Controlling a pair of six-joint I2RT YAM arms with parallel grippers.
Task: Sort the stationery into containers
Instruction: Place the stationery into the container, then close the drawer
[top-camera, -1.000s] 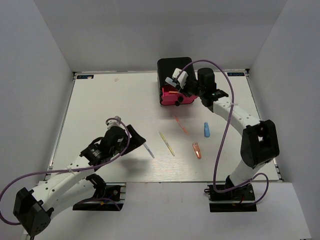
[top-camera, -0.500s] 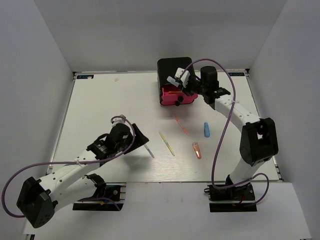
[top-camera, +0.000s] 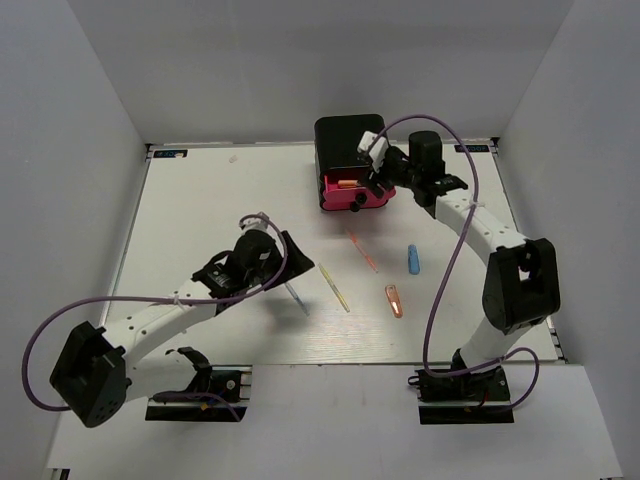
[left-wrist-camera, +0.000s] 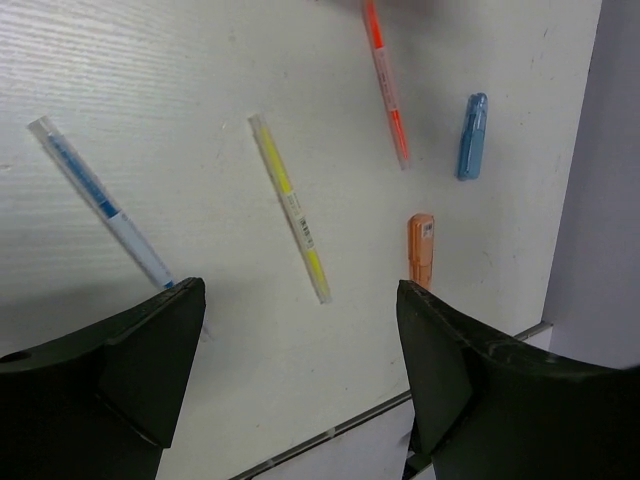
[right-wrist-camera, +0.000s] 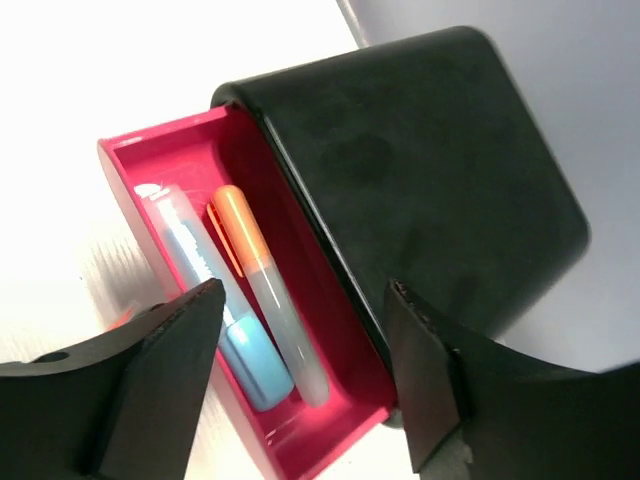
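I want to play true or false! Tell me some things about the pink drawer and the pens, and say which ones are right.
1. The pink drawer is pulled open. True.
2. The drawer has nothing in it. False: a blue marker and an orange-capped pen lie inside, side by side.
3. The orange marker lies on the table. True.
4. The left gripper is holding the yellow pen. False: the pen lies on the table, and the gripper is open and empty above it.

Pink drawer (right-wrist-camera: 118, 190) open: blue marker (right-wrist-camera: 250, 360), orange-capped pen (right-wrist-camera: 262, 280) in; yellow pen (left-wrist-camera: 290, 205), 4 others loose.
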